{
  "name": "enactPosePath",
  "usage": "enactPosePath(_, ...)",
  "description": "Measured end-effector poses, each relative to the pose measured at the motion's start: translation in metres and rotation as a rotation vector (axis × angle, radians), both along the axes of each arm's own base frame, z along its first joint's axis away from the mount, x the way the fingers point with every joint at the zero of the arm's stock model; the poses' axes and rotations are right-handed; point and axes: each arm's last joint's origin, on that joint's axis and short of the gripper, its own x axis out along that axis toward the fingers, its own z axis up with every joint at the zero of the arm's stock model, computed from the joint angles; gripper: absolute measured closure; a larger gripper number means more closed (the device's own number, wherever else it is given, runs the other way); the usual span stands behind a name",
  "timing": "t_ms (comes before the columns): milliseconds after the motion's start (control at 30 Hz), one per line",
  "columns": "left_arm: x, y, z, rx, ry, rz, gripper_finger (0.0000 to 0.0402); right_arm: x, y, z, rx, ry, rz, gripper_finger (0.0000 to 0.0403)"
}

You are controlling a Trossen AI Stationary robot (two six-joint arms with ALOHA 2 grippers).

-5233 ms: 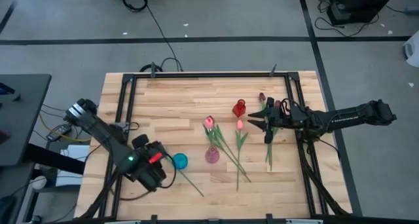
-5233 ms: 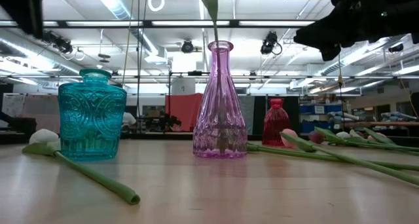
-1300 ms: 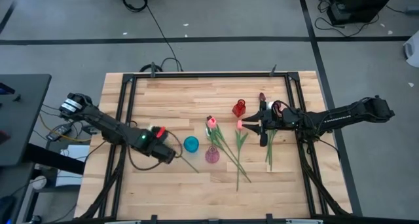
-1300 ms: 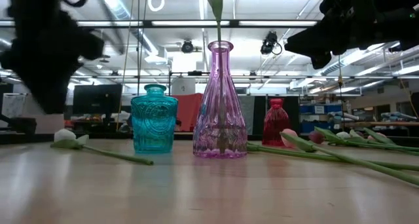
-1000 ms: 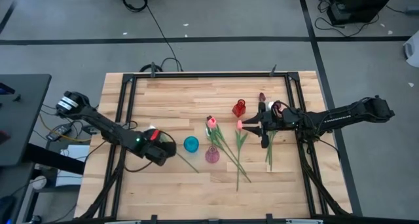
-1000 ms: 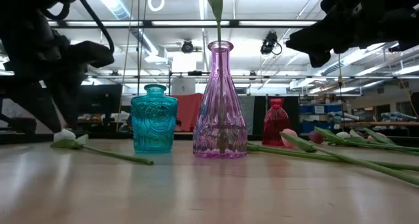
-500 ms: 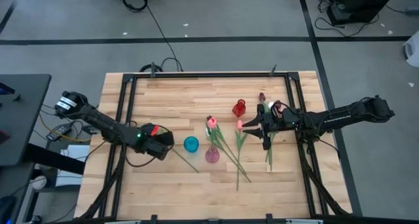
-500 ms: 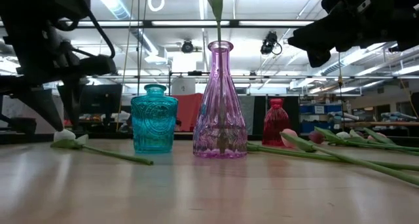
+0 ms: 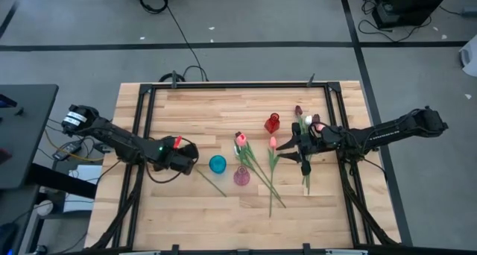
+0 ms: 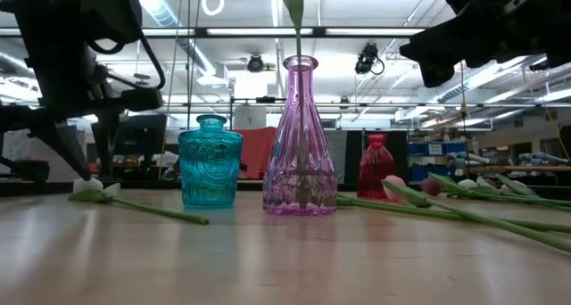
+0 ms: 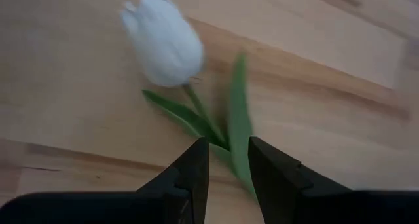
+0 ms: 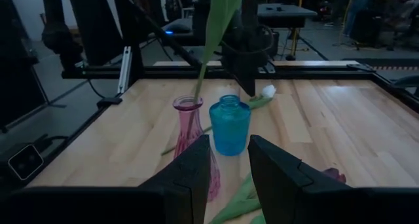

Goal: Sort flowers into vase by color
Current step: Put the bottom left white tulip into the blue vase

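The left gripper (image 11: 222, 165) hung low over the pale wooden table (image 9: 186, 113), fingers parted by a narrow gap and holding nothing, with the stem of a white artificial tulip (image 11: 163, 44) lying just ahead of its tips and the squat teal glass vase (image 9: 217, 164) just beyond. The right gripper (image 9: 301, 151) hovered over loose flowers, likewise slightly open and empty, as far as I could tell. Sorting looked barely begun: only the tall pink glass vase (image 10: 300, 140) held a stem, while the small red glass vase (image 9: 272, 123) stood empty and several pink and dark red tulips (image 9: 273, 145) lay on the boards beside the right claw. Around the black-framed table were grey floor, cables, and ceiling strip lights.
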Motion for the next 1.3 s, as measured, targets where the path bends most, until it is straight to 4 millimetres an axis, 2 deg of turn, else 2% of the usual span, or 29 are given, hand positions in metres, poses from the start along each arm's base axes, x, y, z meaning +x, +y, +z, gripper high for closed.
enactPosePath(167,-0.004,0.004,-0.012,-0.031,-0.009,0.033,0.0289,0.000,0.001,0.000,-0.007,-0.001,0.008,0.0285)
enactPosePath(400,-0.011,0.013,-0.020,-0.001,0.035,0.076,0.0293,0.000,0.002,0.000,-0.012,-0.002,0.010,0.0285)
enactPosePath(700,-0.006,0.024,-0.020,0.041,0.004,0.098,0.0305,0.000,0.002,0.000,-0.023,-0.003,0.012,0.0285)
enactPosePath(1033,-0.011,0.035,-0.020,0.049,0.085,0.107,0.0308,0.000,0.002,0.000,-0.024,-0.003,0.024,0.0285)
enactPosePath(1133,-0.010,0.037,-0.022,0.031,0.115,0.072,0.0324,0.000,0.003,0.000,-0.020,-0.004,0.052,0.0285)
enactPosePath(1300,-0.008,0.038,-0.026,0.026,0.143,0.015,0.0377,0.000,0.004,0.001,-0.014,-0.015,0.088,0.0285)
